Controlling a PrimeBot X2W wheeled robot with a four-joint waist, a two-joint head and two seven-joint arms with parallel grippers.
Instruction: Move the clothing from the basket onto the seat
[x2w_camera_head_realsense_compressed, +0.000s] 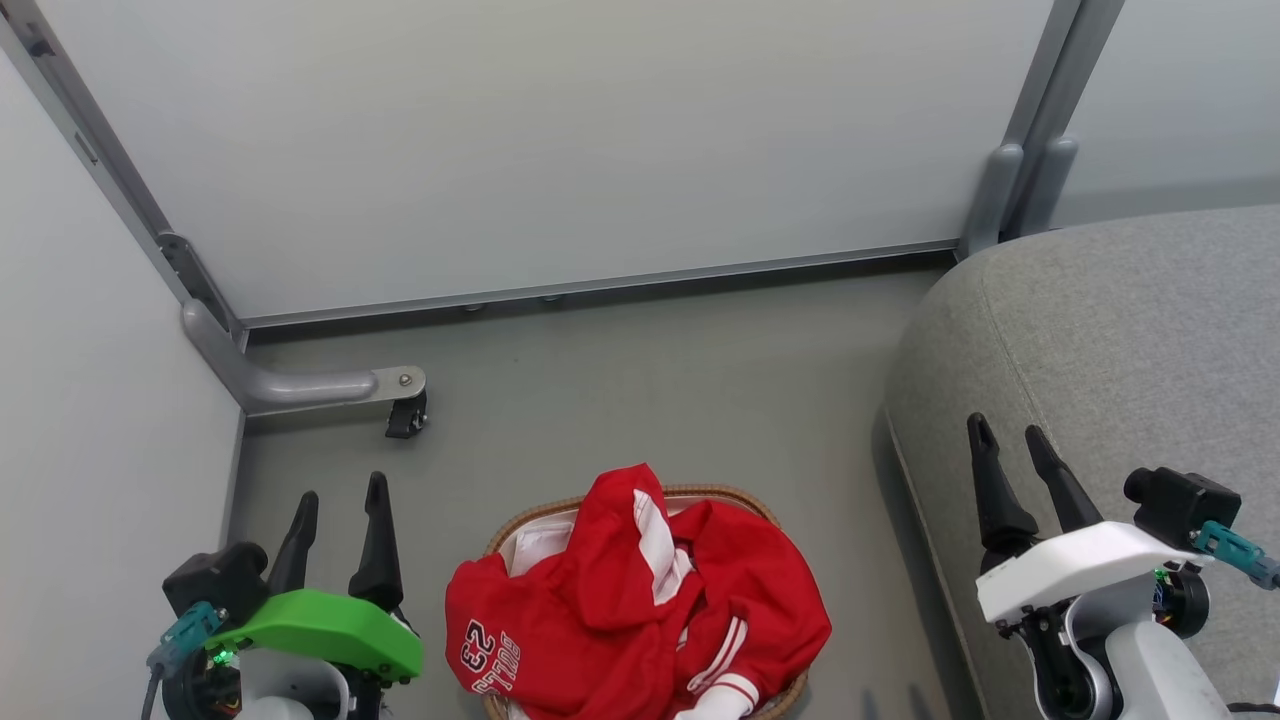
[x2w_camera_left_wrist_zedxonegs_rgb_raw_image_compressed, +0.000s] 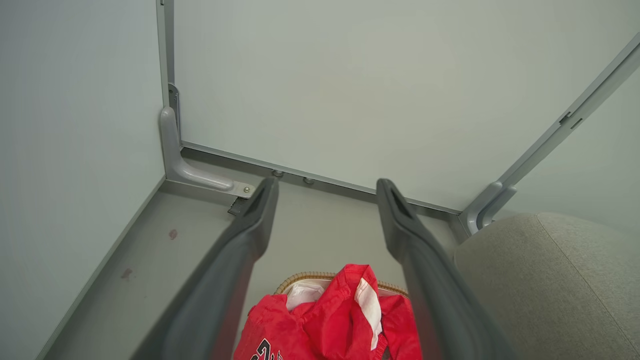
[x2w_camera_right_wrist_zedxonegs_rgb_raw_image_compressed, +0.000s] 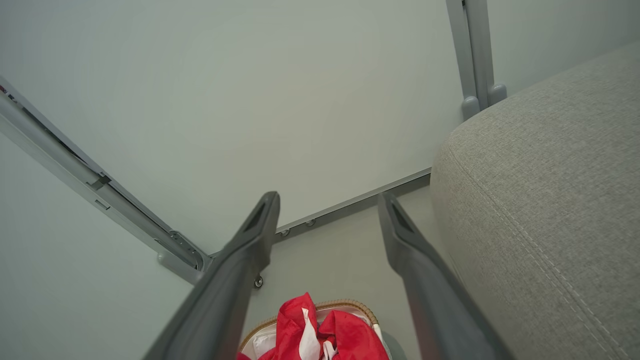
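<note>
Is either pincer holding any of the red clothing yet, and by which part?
Nothing is held. The left pincer and the right pincer are both open and empty; the clothing lies heaped in the basket.

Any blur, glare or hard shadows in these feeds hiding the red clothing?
Head view: sharp and evenly lit, no glare; the clothing reads clearly, with a soft shadow on the floor beside the seat. Left wrist view: the left gripper blurs toward the bottom edge. Right wrist view: same blur on the right gripper; seat weave is crisp.
</note>
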